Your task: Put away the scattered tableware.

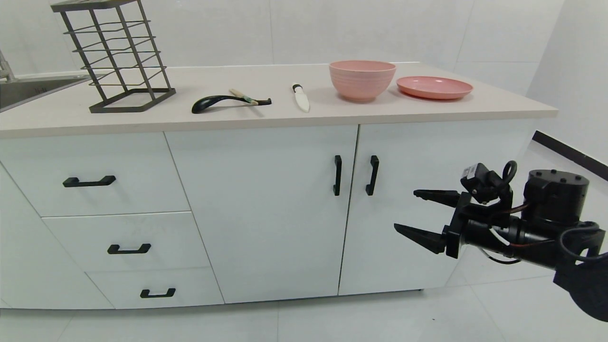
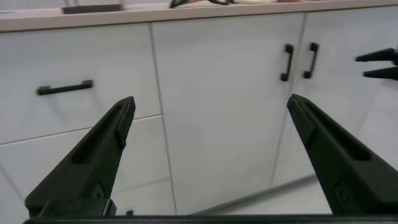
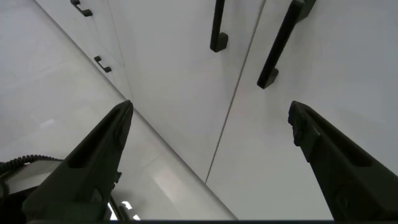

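Note:
On the countertop (image 1: 285, 116) lie a black spoon (image 1: 209, 101), a short wooden-handled utensil (image 1: 243, 97) resting across its handle, and a white knife (image 1: 301, 98) with a black grip. Right of them stand a pink bowl (image 1: 362, 78) and a pink plate (image 1: 434, 87). My right gripper (image 1: 404, 210) is open and holds nothing, well below the counter in front of the right cabinet door; its wrist view shows the gripper (image 3: 209, 107) facing the door handles (image 3: 273, 46). My left gripper (image 2: 211, 99) is open and holds nothing, facing the cabinet front.
A black wire rack (image 1: 118, 52) stands at the counter's left, beside a sink (image 1: 28, 90). Below are three drawers (image 1: 128, 223) on the left and two cabinet doors with black handles (image 1: 337, 175) in the middle. White tiled floor lies in front.

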{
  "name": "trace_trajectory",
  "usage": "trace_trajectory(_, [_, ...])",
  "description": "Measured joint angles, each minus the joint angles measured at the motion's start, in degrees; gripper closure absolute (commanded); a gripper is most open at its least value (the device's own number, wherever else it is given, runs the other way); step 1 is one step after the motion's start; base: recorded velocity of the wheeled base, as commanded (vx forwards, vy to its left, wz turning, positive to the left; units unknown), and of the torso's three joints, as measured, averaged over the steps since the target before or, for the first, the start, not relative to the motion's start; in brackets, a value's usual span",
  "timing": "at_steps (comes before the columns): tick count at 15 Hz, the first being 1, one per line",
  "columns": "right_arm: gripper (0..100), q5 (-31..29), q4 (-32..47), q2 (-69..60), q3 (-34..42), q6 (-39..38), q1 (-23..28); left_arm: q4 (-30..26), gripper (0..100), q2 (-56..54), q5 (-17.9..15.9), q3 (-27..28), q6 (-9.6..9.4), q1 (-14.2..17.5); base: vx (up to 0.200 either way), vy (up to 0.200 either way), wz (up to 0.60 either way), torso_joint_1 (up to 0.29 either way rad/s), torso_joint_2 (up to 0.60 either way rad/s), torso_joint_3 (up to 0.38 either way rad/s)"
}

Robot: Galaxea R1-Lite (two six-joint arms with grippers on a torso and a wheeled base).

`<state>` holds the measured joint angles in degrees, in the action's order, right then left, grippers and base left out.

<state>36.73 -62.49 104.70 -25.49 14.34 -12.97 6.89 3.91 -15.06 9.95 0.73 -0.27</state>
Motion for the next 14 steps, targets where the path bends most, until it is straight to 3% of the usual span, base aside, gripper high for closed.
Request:
trace_trajectory(3, [0,1.8,-0.9,-0.1,0.4,0.9,0.1,-0.8,0,7.9,-6.8,5.0,-0.33,-0.5,0.0,0.0,0.0,0.0,0.0,0.0])
trace_trajectory(8, [0,2.8,-2.2,-0.5,-0.1,1.0,-0.4,1.7,0,22.7,-20.3,9.9,-4.4,-1.6,0.0,0.0,0.0,0.0,0.0,0.0])
trace_trajectory(11, [0,2.8,-2.2,-0.9,-0.5,1.1,-0.5,8.2,0,32.6,-23.0,11.2,-7.9,-3.3,0.0,0.0,0.0,0.0,0.0,0.0])
trace_trajectory(14, [0,2.8,-2.1,-1.3,-0.6,2.5,-0.6,14.1,0,42.7,-23.4,11.8,-9.46,-9.5,0.0,0.0,0.0,0.0,0.0,0.0])
